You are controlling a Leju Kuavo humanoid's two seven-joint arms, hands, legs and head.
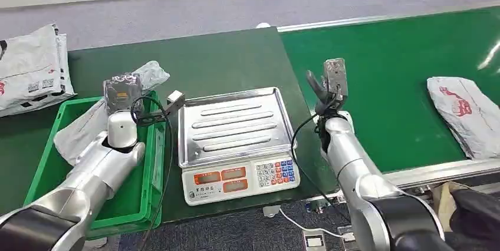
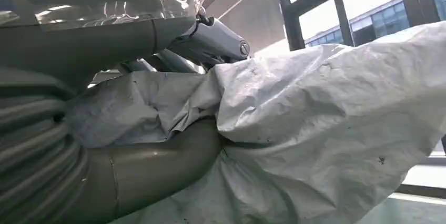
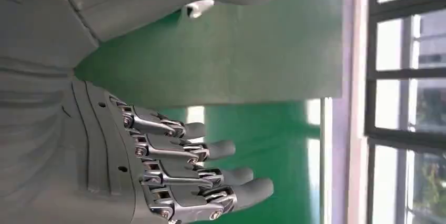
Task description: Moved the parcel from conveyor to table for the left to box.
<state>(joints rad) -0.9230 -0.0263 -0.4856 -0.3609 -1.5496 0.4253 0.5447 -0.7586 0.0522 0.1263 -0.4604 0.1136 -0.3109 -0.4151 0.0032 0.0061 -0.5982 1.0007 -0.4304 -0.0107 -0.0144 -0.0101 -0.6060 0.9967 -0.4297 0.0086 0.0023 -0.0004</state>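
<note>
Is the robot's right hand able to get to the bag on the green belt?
Probably yes: the right hand is open and holds nothing, and only bare belt lies between it and the bag.

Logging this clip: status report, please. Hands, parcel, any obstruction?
Left hand grips grey parcel over green bin. Right hand open, raised beside the scale. Another parcel waits on the conveyor. Nothing in the way.

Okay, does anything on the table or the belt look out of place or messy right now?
Nothing looks damaged or spilled. The left hand holds a crumpled grey parcel that overhangs the far rim of the green crate rather than lying inside. The scale tray is bare, and another parcel lies flat on the conveyor.
</note>
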